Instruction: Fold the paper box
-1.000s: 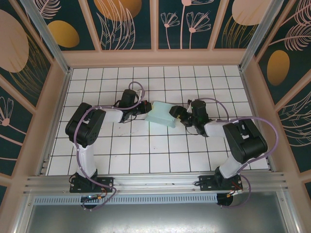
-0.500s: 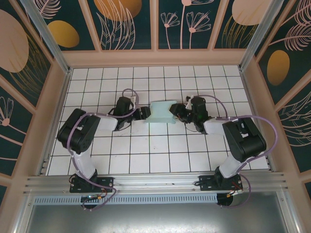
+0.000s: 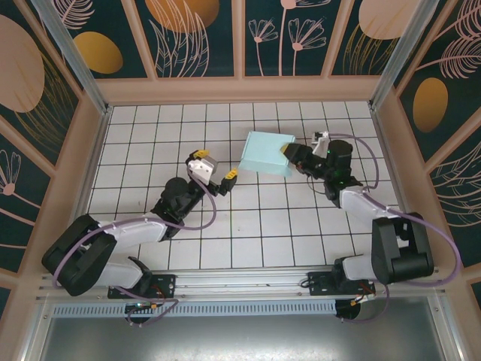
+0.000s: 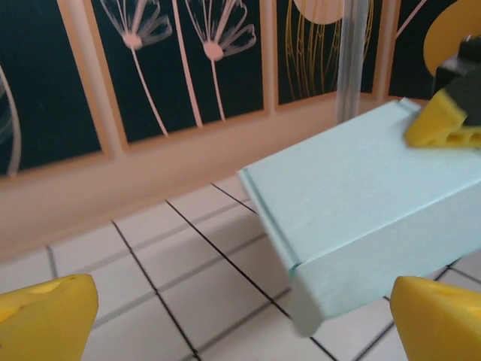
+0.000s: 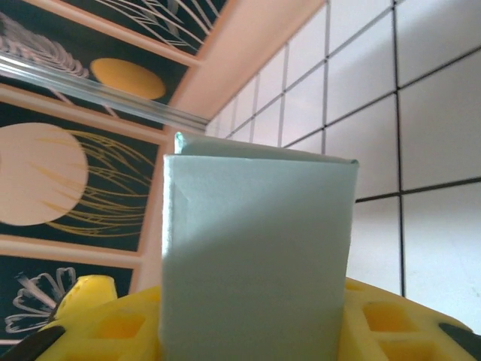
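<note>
Paper box (image 3: pixel 267 153) sits in the grip of the right gripper (image 3: pixel 290 155), whose yellow fingers (image 5: pixel 98 327) are clenched on one end of it, over the far middle of the tiled floor (image 3: pixel 225 226); it shows as a closed rectangular block of pale mint card, tilted, its low corner well clear of the tiles; the left gripper (image 3: pixel 218 174) is released, jaws spread wide, aimed at the box from near by and apart from it.

By its shape the folding looks nearly or wholly done, so the step in hand seems to be finishing or checking the closed form; the next move probably calls for the left gripper to press any loose flap home while the right steadies the card, or for the right to lower the box flat and let go gently, since thin card would dent under a hard squeeze.

White square tiles with dark grout make the floor; peach wooden frames (image 3: pixel 239 89) hold dark teal panels (image 3: pixel 199 53) drawn with gold and peach plants; an aluminium rail (image 3: pixel 240 280) runs along the near edge.
</note>
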You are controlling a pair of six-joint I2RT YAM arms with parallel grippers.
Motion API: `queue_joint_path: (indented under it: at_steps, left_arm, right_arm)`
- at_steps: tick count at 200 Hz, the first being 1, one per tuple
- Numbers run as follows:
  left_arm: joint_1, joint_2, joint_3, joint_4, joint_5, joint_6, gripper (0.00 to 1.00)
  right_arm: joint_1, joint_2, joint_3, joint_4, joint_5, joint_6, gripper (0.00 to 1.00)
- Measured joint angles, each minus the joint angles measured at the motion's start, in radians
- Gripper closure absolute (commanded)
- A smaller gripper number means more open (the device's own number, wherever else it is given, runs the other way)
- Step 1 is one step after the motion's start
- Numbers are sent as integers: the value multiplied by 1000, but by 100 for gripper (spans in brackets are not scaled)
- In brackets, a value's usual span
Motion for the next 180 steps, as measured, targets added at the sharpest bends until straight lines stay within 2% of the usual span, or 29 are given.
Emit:
queue_joint_path:
  at_steps: [45, 59, 94, 133, 180]
  left_arm:
    - [-146, 69, -12, 161, -103, 544, 1]
    - [-175, 124, -12, 231, -134, 679, 1]
    - [-212, 266, -5, 426, -193, 954, 10]
    - [-216, 353, 51, 526, -214, 1131, 23]
    - [-218, 358, 72, 550, -207, 1204, 35]
  right_arm:
    - [-60, -76, 41, -32, -154, 36, 65]
    - [-67, -77, 41, -25, -197, 65, 64]
    - [-67, -77, 41, -26, -274, 103, 65]
    - [-67, -77, 35, -25, -325, 125, 65]
    - [-61, -77, 23, -16, -339, 148, 65]
